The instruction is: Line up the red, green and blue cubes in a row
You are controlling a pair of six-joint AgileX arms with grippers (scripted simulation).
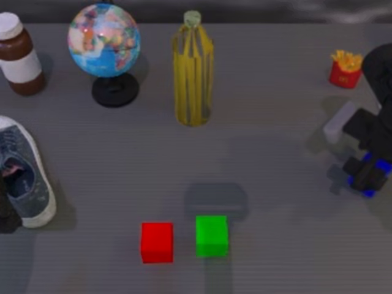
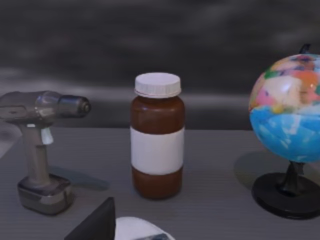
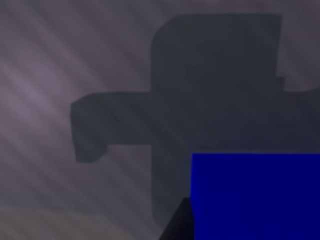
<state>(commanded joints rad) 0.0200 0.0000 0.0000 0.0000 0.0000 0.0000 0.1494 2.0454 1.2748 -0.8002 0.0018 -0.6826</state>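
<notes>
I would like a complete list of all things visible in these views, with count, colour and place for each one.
red cube: 1, red, front middle of table.
green cube: 1, green, beside the red one, small gap.
blue cube: 1, blue, at right edge, in the right gripper.
globe: 1, multicoloured, black base, back left.
brown jar: 1, white lid and label, back left corner.
yellow bottle: 1, back middle.
fries carton: 1, red with yellow fries, back right.
shoe: 1, grey-blue, left edge.
drill: 1, grey, left wrist view only.
table: 1, grey.
right gripper: black, right edge.
</notes>
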